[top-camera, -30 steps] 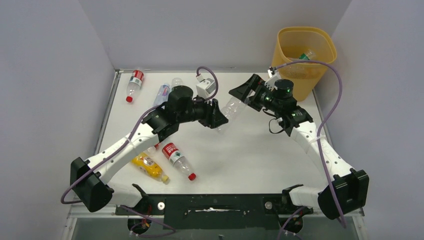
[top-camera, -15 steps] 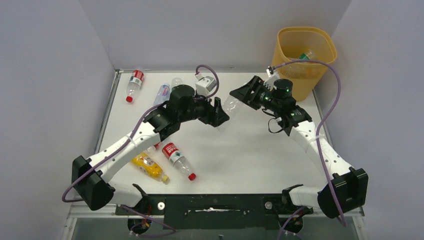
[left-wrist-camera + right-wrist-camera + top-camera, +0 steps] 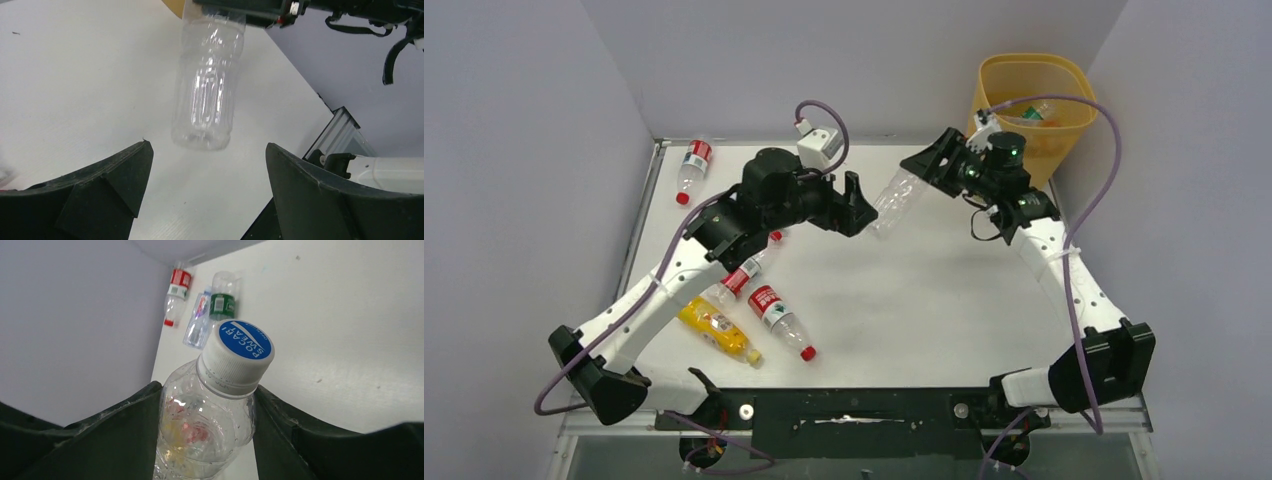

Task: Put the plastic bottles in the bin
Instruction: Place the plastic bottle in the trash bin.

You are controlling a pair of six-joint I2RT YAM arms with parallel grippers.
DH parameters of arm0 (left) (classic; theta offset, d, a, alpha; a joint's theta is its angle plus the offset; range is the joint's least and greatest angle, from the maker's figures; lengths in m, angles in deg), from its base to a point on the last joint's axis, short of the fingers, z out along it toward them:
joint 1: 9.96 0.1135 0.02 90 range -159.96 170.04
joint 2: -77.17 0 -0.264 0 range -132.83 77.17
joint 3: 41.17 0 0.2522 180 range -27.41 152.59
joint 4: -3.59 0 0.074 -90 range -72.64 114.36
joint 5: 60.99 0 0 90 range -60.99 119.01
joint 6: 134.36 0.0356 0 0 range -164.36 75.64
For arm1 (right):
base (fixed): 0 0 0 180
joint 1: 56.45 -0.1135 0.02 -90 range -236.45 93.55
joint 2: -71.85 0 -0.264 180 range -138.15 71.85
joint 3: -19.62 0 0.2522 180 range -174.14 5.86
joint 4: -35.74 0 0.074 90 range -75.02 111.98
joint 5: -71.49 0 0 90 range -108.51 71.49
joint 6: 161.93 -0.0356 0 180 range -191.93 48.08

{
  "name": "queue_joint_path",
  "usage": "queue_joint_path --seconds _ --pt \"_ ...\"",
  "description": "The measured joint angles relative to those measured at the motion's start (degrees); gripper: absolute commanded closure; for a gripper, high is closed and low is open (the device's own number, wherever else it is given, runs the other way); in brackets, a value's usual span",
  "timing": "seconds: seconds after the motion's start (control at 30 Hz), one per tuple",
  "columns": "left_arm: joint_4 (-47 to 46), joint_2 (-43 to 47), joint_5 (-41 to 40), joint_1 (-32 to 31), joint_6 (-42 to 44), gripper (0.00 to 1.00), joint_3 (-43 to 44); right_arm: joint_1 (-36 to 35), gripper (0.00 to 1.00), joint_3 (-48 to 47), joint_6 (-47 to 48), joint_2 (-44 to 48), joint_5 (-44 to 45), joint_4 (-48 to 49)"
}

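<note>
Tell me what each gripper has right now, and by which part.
The right gripper holds the clear bottle by its shoulder, fingers just below the blue-topped cap. The left gripper is open, holding nothing.

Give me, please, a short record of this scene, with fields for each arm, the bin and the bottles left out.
Right fingers: shut on clear bottle, just below its blue-and-white cap, bottle tilted
Left fingers: open, either side of the bottle's base, not touching it
Bin: beyond the far right corner of the table, at least one bottle inside
Lying out: yellow bottle, red-label bottle beside it, far-left bottles in a group of three
</note>
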Motion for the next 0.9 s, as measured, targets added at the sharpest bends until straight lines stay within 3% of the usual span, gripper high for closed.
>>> queue_joint_path --seconds 0.1,0.23,0.47,0.9 --pt "3.0 2.3 -1.5 0.1 -0.2 0.16 1.6 5.0 0.52 -5.7 2.2 -1.7 0.0 -2.5" --pt "6.3 5.5 -3.0 0.4 -1.0 0.16 1.7 10.4 0.51 -20.6 8.1 -6.9 3.8 -9.6" --pt "9.0 9.5 -4.2 1.0 -2.6 0.15 -3.6 14.3 0.51 -44.5 17.2 -14.3 11.6 -16.7" --pt "13.5 12.6 -4.6 1.2 -4.6 0.15 -10.8 30.7 0.49 -47.3 18.0 -15.1 19.1 -8.8"
